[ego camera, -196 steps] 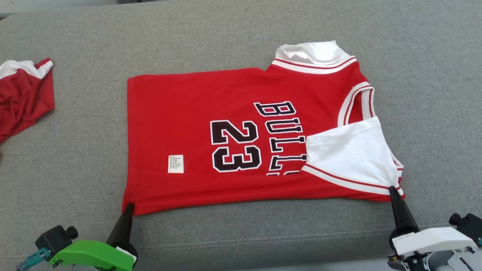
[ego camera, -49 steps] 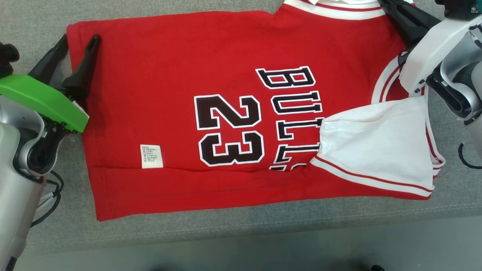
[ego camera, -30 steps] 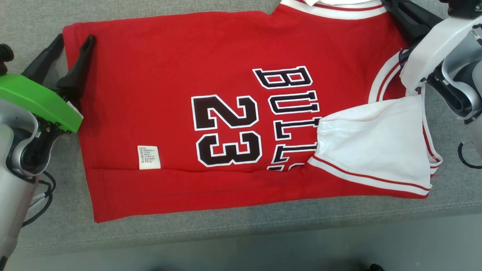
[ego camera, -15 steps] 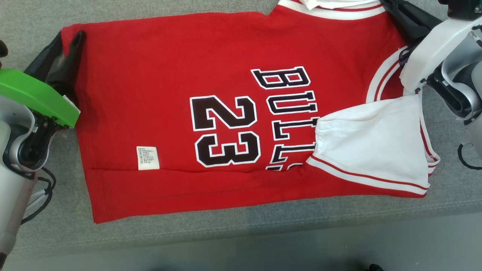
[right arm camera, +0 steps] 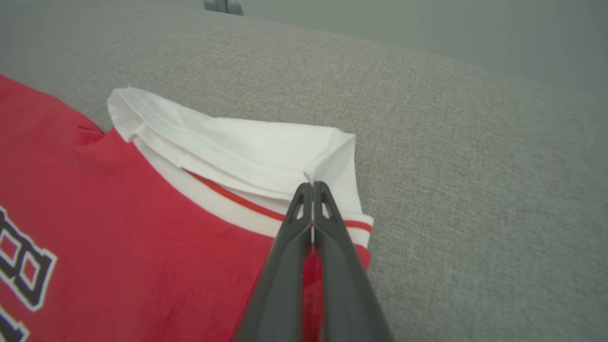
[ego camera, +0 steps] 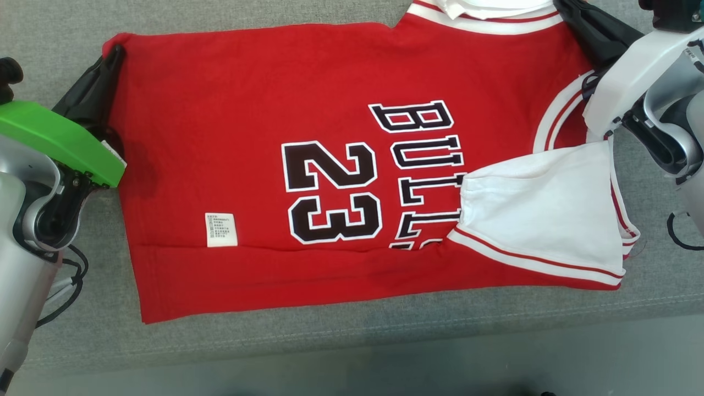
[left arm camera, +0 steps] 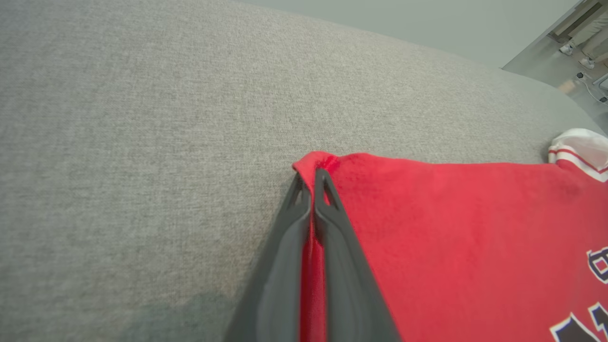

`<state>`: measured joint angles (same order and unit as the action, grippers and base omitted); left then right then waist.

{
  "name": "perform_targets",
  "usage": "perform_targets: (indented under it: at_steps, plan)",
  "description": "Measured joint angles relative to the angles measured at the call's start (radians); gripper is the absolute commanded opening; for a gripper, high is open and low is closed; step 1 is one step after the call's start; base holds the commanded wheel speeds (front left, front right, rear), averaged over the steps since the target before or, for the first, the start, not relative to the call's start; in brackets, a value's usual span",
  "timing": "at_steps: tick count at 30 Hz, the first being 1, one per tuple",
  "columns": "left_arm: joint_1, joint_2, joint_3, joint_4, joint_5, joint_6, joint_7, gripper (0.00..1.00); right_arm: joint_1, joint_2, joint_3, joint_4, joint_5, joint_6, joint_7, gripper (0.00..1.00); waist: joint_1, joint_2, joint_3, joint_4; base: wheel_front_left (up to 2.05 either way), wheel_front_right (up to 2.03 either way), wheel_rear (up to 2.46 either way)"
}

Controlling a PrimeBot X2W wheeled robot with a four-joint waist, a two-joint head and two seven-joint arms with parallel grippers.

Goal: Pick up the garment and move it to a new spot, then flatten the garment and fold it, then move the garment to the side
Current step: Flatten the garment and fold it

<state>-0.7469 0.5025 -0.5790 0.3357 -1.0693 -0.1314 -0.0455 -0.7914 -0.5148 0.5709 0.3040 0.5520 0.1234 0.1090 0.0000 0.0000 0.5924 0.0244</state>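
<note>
Head view: a grey cushion [ego camera: 330,330] lies under a red jersey [ego camera: 247,110], which is spread flat with its printed 23 facing up and a white sleeve folded over its near right part. At the jersey's far left corner, the left gripper [left arm camera: 311,175] is pinched closed on the red fabric. At its far right, white-trimmed corner, the right gripper [right arm camera: 312,186] is clamped on the cloth. A small white label [ego camera: 221,229] sits on the jersey's near left part.
</note>
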Motion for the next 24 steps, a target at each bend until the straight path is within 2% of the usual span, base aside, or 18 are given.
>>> perform_targets:
  at_steps: [18, 24]
  plan:
    - [0.002, 0.015, -0.031, 0.013, -0.038, 0.000, -0.044, 0.00, 0.002, 0.055, -0.086, 0.024, 0.131, -0.003, -0.023, 0.00, 0.0000, 0.0000, -0.071, 0.003, 0.00, 0.00, 0.00]
    - [0.012, 0.018, -0.037, 0.012, -0.047, 0.000, -0.054, 0.00, 0.002, 0.057, -0.096, 0.021, 0.136, -0.011, -0.020, 0.00, 0.0000, 0.0000, -0.085, 0.007, 0.00, 0.00, 0.00]
